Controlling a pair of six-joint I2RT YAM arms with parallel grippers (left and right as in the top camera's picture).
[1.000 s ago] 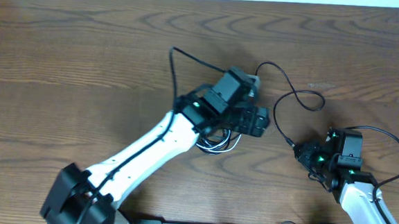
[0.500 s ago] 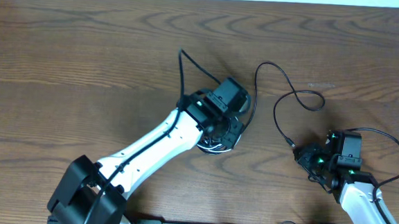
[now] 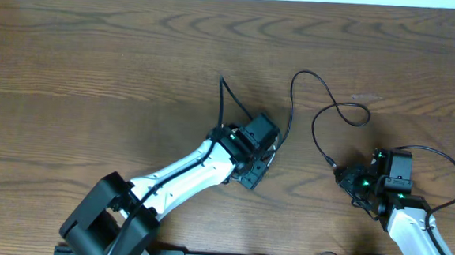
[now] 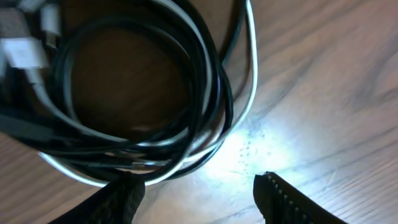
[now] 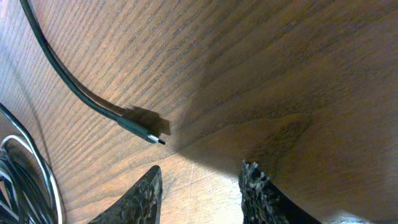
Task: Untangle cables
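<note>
Across the bench [image 3: 74, 55] the left arm [image 3: 185, 168] has drawn back toward six o'clock. The left pincer [image 4: 199, 198] now sits over the coil of cables [image 4: 205, 81] at bench centre, released, with its fingers apart on bare wood. The coil's tail [image 3: 222, 86] has stayed where it was, and the black loops and white cord [image 4: 252, 93] are wound together, so I judge little gained. At four o'clock the right pincer [image 5: 202, 190] has not moved. It is released, with a loose black cord [image 3: 326, 88] ending in a plug [image 5: 158, 139] just ahead. No container is in view.

tool [image 4: 199, 198]: tips apart | black cords [image 4: 208, 81] + white cord [image 4: 254, 68]: coiled together on table [image 4: 329, 99]
</note>
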